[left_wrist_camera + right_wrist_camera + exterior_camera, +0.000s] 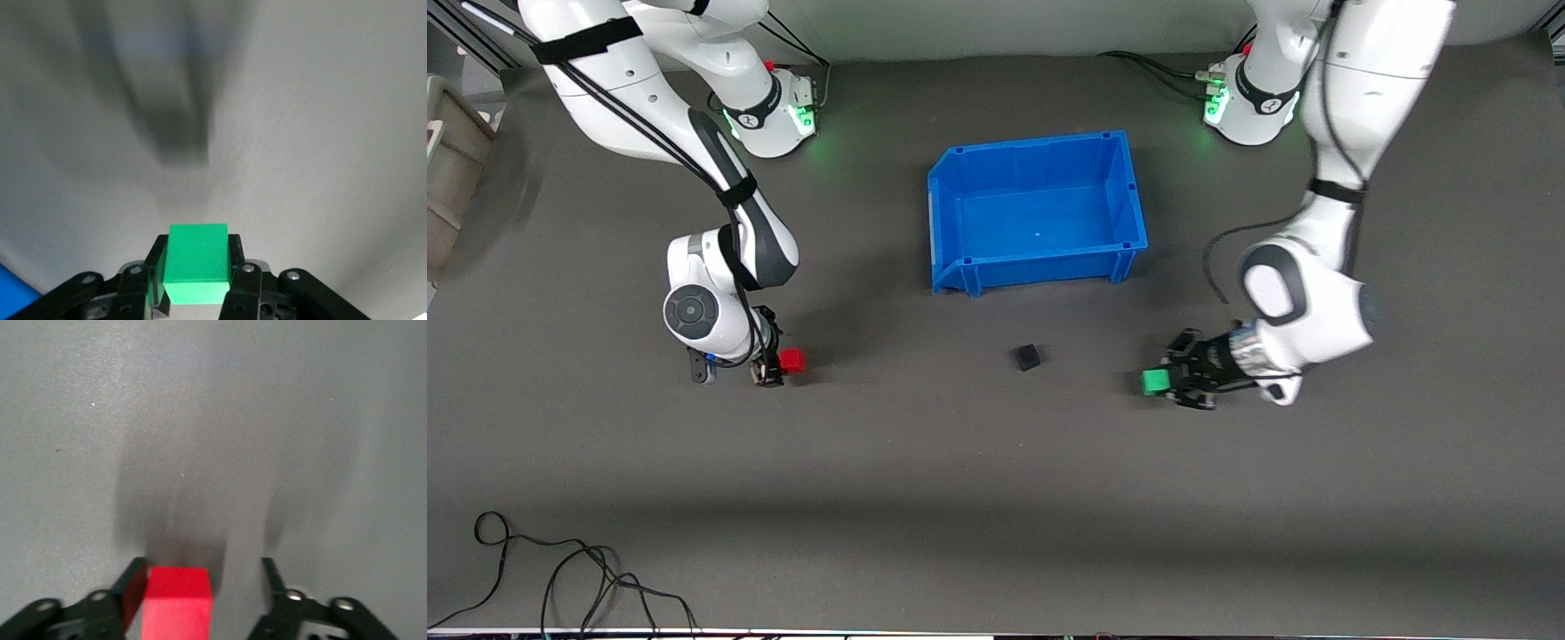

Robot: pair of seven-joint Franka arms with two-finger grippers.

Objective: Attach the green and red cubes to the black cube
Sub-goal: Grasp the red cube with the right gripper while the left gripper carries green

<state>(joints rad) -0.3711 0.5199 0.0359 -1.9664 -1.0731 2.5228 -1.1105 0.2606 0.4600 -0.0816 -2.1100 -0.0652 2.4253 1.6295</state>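
Cubes at both grippers, black cube waiting between them.
Left gripper clamps the small bright green cube; right gripper stands wide, the small bright red cube against one finger. Close squarely on red first, then bring both level toward the small matte black cube.

A dark grey, matte, felt-like table covering fills nearly the whole scene, and a pale grey wall or backdrop runs along its edge where the robot bases stand. A thin black cable lies in loose loops on the covering at the corner nearest the front camera, toward the right arm's end of the table, and a beige plastic container sits partly out of view just off that same end. Small green indicator lights glow on the robot bases near the wall, and broad soft shadows lie across the grey surface.
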